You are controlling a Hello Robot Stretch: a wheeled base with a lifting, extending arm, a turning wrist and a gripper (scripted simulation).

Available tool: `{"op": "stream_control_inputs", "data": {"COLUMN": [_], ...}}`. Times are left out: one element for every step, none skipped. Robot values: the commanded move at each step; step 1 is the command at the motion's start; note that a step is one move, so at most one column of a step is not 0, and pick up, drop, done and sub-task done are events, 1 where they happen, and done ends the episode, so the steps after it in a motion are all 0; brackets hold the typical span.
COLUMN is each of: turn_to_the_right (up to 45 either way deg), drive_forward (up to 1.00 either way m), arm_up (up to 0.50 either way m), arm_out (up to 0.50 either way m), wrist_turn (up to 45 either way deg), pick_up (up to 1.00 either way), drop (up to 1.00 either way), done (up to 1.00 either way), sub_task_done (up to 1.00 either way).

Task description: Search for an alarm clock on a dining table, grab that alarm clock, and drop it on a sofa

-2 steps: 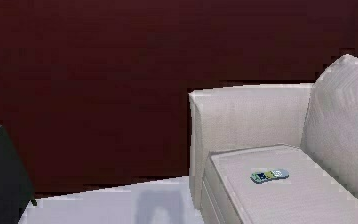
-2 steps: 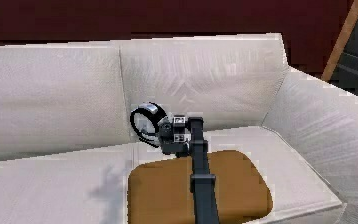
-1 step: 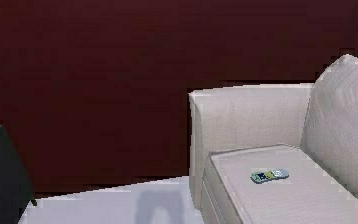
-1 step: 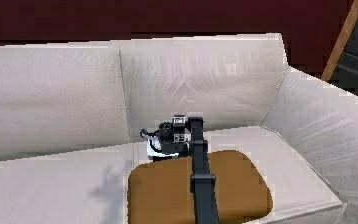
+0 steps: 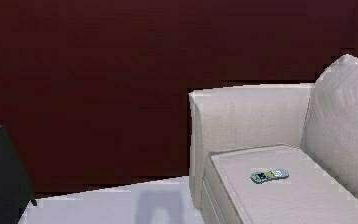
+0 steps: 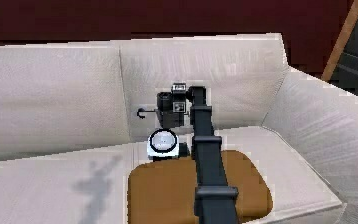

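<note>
A cream sofa (image 6: pixel 57 100) spans the arm side view, and its armrest and one seat show at the forward view's right (image 5: pixel 249 120). My arm's dark bar rises over the seat to the gripper (image 6: pixel 145 111), which stands in front of the backrest. Just below it a round white-faced thing with a dark rim (image 6: pixel 164 144), shaped like an alarm clock, is at the seat by a brown cushion (image 6: pixel 157 195). Whether it rests on the seat or hangs free is unclear. I cannot tell whether the gripper holds anything.
A small flat grey device (image 5: pixel 269 176) lies on the sofa seat. A dark maroon wall (image 5: pixel 97 80) stands behind the sofa. A dark object (image 5: pixel 2 175) sits at the forward view's lower left, and a brown wooden frame (image 6: pixel 352 45) at the arm side view's upper right.
</note>
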Motion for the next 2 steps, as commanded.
{"op": "stream_control_inputs", "data": {"turn_to_the_right": [0.0, 0.0], "drive_forward": [0.0, 0.0], "arm_up": [0.0, 0.0], "arm_out": [-0.08, 0.0], "wrist_turn": [0.0, 0.0], "pick_up": [0.0, 0.0], "drop": [0.0, 0.0], "done": [0.0, 1.0], "sub_task_done": [0.0, 0.0]}}
